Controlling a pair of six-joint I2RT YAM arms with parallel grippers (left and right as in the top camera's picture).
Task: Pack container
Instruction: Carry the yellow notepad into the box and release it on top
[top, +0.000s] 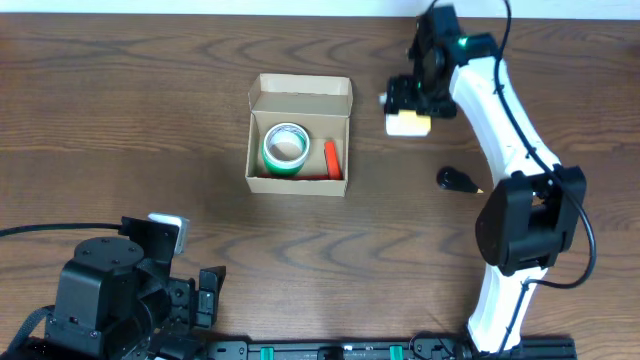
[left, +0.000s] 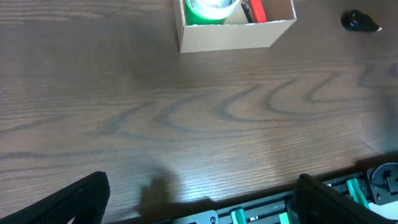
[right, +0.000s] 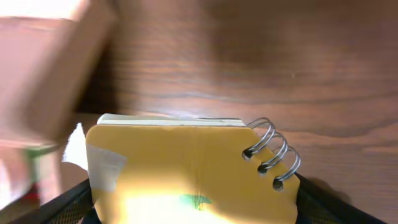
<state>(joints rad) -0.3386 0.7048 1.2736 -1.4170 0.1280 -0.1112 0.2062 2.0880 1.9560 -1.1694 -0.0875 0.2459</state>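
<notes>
Right gripper (top: 406, 104) is clamped on a small yellow spiral notebook (right: 180, 177), fingers on its two side edges. The wire spiral (right: 273, 158) sits at one corner, outside the grip, so the hold is on flat card rather than on wire. The notebook is just right of the container (top: 300, 135), near it but not over it. It's clear of the counter (top: 120, 120). The container is mid-counter, lid flap folded back on the far side, so the opening is free from above. Inside: a green tape roll (top: 285, 147) lying flat on the left, and a red item (top: 331, 158) against the right wall. Free floor is tight. My guess is the notebook has to go on top of the roll or slip in on edge, not flat on the bottom. A black item (top: 458, 180) lies on the counter right of the container, well apart from it, likely next in the queue. Left gripper (left: 202, 180) is released, nothing between the fingers, parked at the near edge and looking across bare counter at the container, out of the right arm's path. Judged step: carry the notebook left over the opening, lower, let go. Risks: a notebook corner catching the right wall or a side tab and shoving the light box, since nothing holds it down.
</notes>
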